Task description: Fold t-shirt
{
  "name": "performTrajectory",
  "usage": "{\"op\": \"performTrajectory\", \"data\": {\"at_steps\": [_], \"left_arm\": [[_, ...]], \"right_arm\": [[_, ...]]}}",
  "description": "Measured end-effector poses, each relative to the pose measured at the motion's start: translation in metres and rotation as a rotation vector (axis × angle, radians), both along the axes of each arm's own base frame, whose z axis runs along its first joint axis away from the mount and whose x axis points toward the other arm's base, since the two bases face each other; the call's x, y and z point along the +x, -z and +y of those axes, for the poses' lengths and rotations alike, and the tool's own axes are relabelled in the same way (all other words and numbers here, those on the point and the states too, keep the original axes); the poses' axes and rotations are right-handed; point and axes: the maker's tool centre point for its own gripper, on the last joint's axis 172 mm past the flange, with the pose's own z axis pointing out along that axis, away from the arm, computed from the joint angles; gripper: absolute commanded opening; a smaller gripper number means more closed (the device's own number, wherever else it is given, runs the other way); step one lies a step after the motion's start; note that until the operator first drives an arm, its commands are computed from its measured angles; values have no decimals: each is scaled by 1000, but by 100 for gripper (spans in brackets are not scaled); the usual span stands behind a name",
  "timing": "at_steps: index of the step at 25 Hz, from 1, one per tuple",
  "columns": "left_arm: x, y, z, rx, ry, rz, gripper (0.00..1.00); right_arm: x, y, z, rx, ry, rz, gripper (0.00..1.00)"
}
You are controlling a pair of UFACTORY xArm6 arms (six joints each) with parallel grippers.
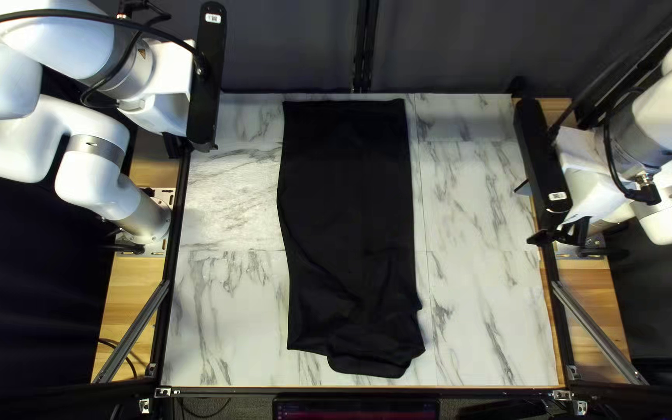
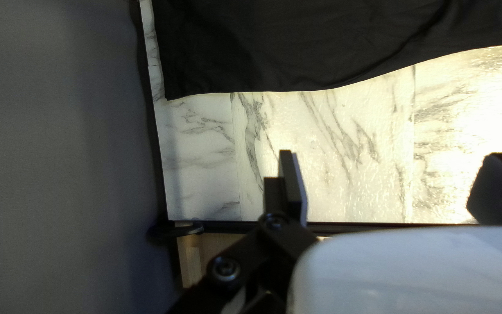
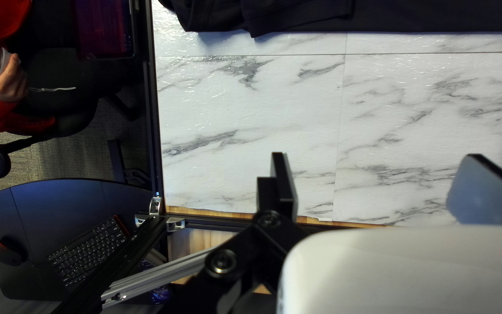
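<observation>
Top left view, T-shirt: the black T-shirt (image 1: 348,194) lies as a long panel from upper centre to lower centre of the frame.
Top left view, progress: sides look folded in, I'd say; the lower end is uneven, and shortening folds remain.
Top left view, room: bare desk (image 1: 227,202) on both sides; the upper end nearly meets the far edge.
Left wrist view, pincer: the left pincer (image 2: 390,154) is spread wide, holding nothing.
Left wrist view, edges: T-shirt ahead, well apart, past open desk.
Right wrist view, pincer: the right pincer (image 3: 376,156) gapes too, gripping nothing.
Right wrist view, edges: T-shirt beyond bare desk; a person's hand (image 3: 4,78) sits off the near edge.
</observation>
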Motion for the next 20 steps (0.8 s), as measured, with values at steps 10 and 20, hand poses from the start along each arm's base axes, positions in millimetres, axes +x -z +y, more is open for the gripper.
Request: {"op": "performTrajectory", "data": {"at_steps": [10, 20], "left_arm": [[31, 45, -9, -47, 28, 14, 100], [112, 169, -96, -144, 158, -9, 100]], "right_arm": [[0, 0, 0, 0, 0, 0, 100], [0, 0, 0, 0, 0, 0, 100]]}}
